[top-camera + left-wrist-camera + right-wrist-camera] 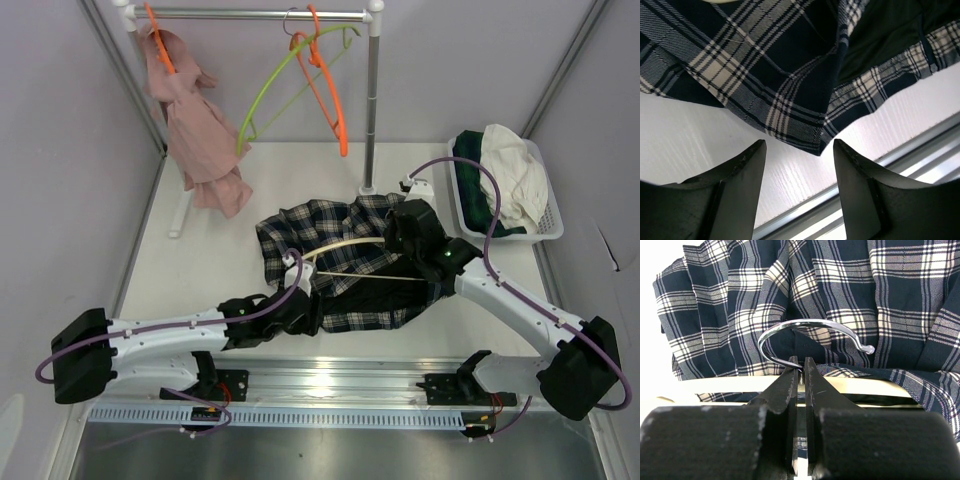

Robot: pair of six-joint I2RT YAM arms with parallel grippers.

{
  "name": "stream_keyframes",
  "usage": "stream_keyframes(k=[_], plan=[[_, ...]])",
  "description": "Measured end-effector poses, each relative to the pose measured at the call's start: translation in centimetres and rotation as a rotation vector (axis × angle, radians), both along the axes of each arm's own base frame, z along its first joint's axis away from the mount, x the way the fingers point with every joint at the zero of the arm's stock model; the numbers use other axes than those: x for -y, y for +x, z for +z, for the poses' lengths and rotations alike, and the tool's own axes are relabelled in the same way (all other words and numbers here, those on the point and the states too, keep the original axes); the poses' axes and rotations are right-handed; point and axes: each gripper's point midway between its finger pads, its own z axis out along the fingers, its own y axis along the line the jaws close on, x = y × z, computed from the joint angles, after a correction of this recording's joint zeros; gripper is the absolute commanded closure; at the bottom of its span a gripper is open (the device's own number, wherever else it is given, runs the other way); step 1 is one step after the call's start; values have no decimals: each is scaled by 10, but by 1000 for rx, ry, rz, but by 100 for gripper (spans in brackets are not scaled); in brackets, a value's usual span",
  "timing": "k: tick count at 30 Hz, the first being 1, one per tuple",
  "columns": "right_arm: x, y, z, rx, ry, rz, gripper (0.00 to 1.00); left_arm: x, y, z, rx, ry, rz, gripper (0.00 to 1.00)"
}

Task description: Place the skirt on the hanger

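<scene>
Across skirt (pixel 290 236), hanger (pixel 345 246) lengthwise left-right

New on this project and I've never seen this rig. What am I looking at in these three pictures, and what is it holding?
Two robot arms are bolted at the near edge of a white table. The wide picture comes from a fixed camera above and behind them. The other two come from a camera on each wrist, so the dark shapes at the bottom are that arm's own fingers.

On the table lies a plaid skirt with a pale hanger across it. The right end effector is shut on the hanger at the base of its metal hook. The left end effector is open just short of the skirt's hem, holding nothing.

Behind are a rack with a pink garment and spare hangers, and a basket of clothes.
</scene>
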Motion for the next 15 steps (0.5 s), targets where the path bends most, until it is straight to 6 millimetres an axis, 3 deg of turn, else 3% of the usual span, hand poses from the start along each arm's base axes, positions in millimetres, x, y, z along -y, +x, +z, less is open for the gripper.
stream_keyframes(k=[6, 12, 15], plan=[[1, -1, 5, 11, 9, 0, 100, -5, 9, 1, 35, 9, 54, 54], [4, -3, 13, 27, 17, -2, 100, -1, 21, 6, 60, -25, 81, 89], [6, -3, 15, 33, 21, 0, 100, -4, 27, 6, 62, -33, 94, 100]])
